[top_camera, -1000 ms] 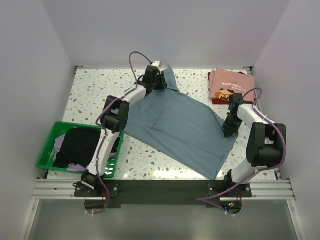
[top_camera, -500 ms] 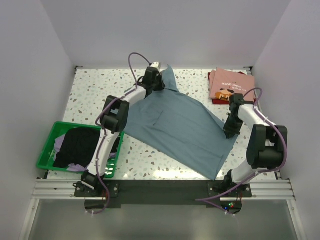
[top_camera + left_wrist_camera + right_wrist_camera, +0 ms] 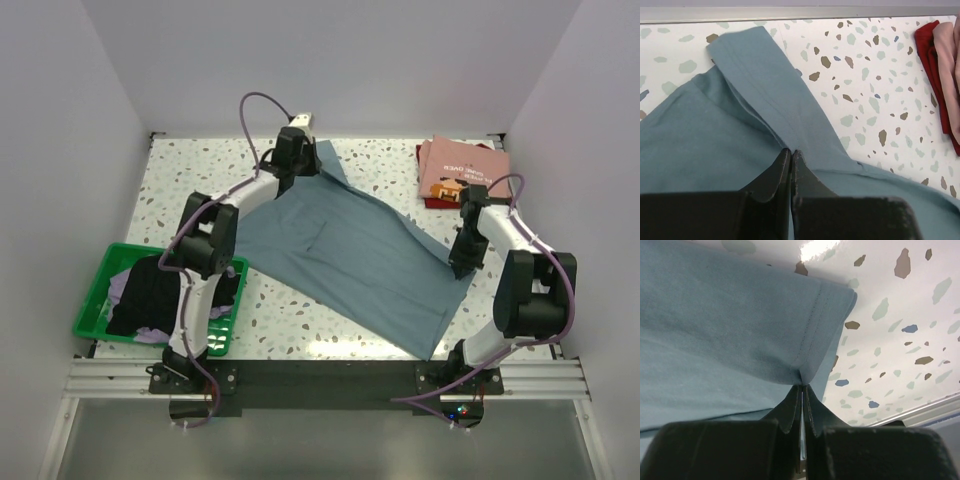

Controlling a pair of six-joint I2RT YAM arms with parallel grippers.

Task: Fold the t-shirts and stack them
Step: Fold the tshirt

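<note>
Grey-blue t-shirt [image 3: 350,255]: spread nearly flat across the middle of the table, lying on a diagonal from far left to near right, with 1 sleeve pointing toward the far edge.
Left gripper [image 3: 791,152]: closed, its 2 fingers pressed together and pinching a ridge of the grey-blue t-shirt where the far sleeve joins the body; the cloth bunches into folds running up from the fingertips.
Right gripper [image 3: 803,387]: closed tight on the grey-blue t-shirt's stitched hem at its right corner; the cloth lifts into a small peak at the fingertips.
Table [image 3: 200,170]: white with coloured flecks, bare around the spread shirt.
Pink t-shirt [image 3: 465,168]: folded, with a small printed graphic, at the far right corner, just beyond the right gripper.
Dark red t-shirt [image 3: 927,75]: folded beneath the pink t-shirt, its edge showing on the left side.
Green basket [image 3: 90,300]: at the near left, beside the left arm's base.
Black t-shirt [image 3: 160,290]: heaped in the green basket.
Lavender t-shirt [image 3: 118,292]: under the black t-shirt, showing only at the edges.
</note>
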